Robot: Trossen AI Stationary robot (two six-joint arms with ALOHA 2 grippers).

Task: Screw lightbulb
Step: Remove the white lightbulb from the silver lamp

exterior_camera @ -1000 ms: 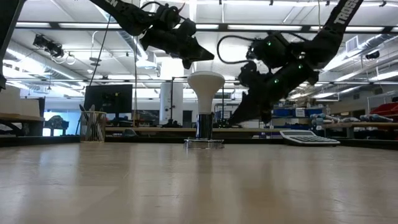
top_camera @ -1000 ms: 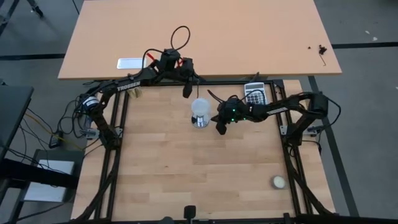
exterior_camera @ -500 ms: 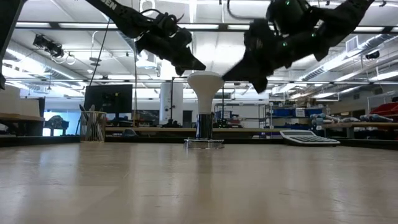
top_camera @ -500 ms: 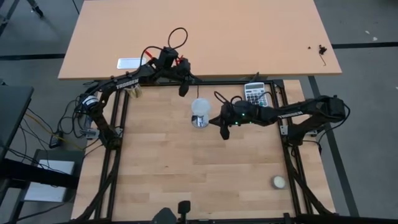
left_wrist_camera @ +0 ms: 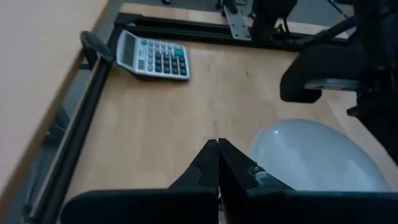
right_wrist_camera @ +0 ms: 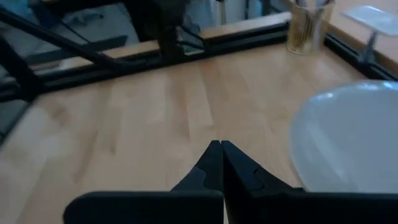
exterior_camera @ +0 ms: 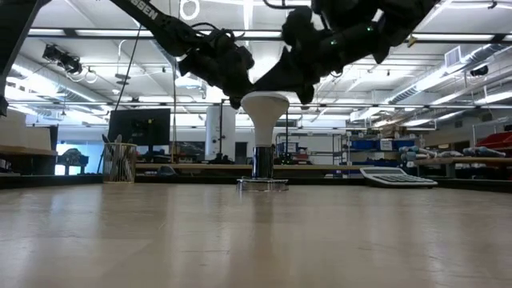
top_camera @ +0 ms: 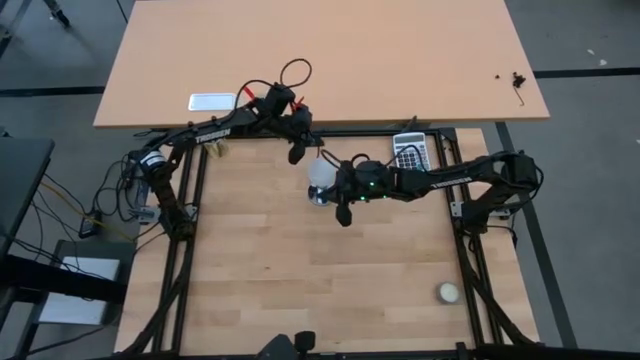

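Lightbulb [top_camera: 321,172] upright mid-table, base seated in socket [exterior_camera: 262,183]; left hand [top_camera: 295,155] and right hand [top_camera: 345,215] both closed, empty, flanking dome; judged light, smooth, fragile; grip dome gently around widest girth.

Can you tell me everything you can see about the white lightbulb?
The lightbulb is white, with a smooth rounded dome on top that narrows like a cone to a grey metal base. It stands upright, base down, in a small holder on the wooden table, near the far edge. Both shut grippers hover close beside its dome, apparently not holding it.
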